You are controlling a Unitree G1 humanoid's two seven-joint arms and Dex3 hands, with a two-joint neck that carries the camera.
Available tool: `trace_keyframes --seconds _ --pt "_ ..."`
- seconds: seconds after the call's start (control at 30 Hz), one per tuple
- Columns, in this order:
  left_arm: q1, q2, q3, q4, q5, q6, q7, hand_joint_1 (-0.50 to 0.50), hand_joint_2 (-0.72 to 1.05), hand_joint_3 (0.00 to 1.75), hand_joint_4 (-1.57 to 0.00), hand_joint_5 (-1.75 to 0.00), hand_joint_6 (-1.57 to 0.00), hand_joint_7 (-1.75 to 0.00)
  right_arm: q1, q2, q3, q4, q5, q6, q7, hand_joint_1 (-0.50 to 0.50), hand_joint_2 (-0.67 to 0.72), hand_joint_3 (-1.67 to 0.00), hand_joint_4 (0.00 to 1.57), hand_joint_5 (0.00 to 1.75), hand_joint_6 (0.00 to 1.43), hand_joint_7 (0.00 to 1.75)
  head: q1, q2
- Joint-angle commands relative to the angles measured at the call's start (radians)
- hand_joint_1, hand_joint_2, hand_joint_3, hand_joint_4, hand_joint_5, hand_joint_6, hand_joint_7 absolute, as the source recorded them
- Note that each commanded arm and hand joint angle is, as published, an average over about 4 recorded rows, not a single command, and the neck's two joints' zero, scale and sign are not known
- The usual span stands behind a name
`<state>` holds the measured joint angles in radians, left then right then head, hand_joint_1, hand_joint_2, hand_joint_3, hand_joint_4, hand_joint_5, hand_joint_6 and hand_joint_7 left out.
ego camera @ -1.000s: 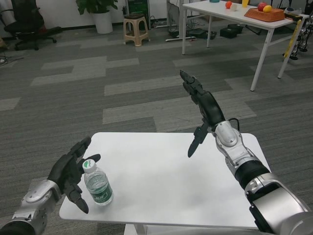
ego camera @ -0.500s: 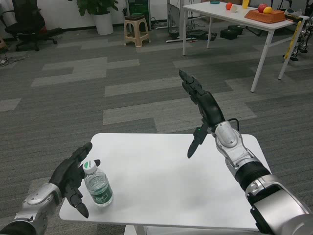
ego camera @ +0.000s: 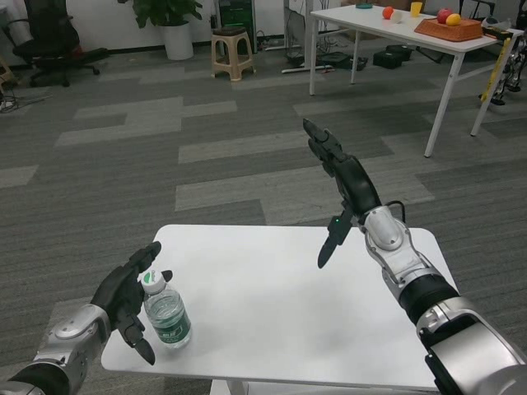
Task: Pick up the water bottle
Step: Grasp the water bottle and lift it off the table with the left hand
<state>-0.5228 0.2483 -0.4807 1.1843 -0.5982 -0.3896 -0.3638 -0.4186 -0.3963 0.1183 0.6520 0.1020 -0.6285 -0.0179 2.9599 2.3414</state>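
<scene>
The water bottle (ego camera: 167,313) stands upright on the counter (ego camera: 280,313), not yet lifted; the left hand (ego camera: 128,296) is beside it with fingers (ego camera: 145,256) spread, holding nothing; the right hand (ego camera: 342,185) hovers apart, also open; closing and lifting remain.

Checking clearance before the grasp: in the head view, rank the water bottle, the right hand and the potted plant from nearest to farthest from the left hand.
1. water bottle, right beside the left hand.
2. right hand, raised over the table's far right side.
3. potted plant, far back across the room.
</scene>
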Motion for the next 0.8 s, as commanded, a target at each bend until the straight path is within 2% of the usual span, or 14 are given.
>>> trace_keyframes --seconds 0.03,0.3,0.57,0.67,0.8 --pt "-0.027 -0.003 -0.007 0.033 0.000 -0.003 0.016 -0.50 -0.55 0.09 0.00 -0.51 0.00 0.00 0.010 -0.004 0.003 -0.010 0.002 -0.007 -0.004 -0.38 0.53 0.00 0.00 0.00 0.00 0.00 0.001 -0.002" --pt "-0.051 -0.023 -0.032 0.080 0.000 -0.003 0.036 -0.50 -0.55 0.09 0.00 -0.51 0.00 0.00 0.011 -0.005 0.004 -0.008 0.004 -0.007 -0.004 -0.38 0.53 0.00 0.00 0.00 0.00 0.00 0.000 -0.009" --pt "-0.056 -0.025 -0.049 0.093 -0.001 -0.002 0.037 -0.50 -0.57 0.09 0.00 -0.51 0.00 0.00 0.011 -0.005 0.004 -0.008 0.004 -0.007 -0.004 -0.38 0.53 0.00 0.00 0.00 0.00 0.00 0.001 -0.009" --pt "-0.056 -0.029 -0.049 0.095 -0.002 -0.001 0.037 -0.50 -0.64 0.09 0.00 -0.51 0.00 0.00 0.011 -0.005 0.003 -0.008 0.004 -0.007 -0.004 -0.38 0.53 0.00 0.00 0.00 0.00 0.00 0.001 -0.009" --pt "-0.056 -0.031 -0.054 0.099 -0.002 0.001 0.038 -0.50 -0.57 0.09 0.00 -0.51 0.00 0.00 0.011 -0.005 0.004 -0.008 0.004 -0.007 -0.004 -0.38 0.53 0.00 0.00 0.00 0.00 0.00 0.002 -0.008"
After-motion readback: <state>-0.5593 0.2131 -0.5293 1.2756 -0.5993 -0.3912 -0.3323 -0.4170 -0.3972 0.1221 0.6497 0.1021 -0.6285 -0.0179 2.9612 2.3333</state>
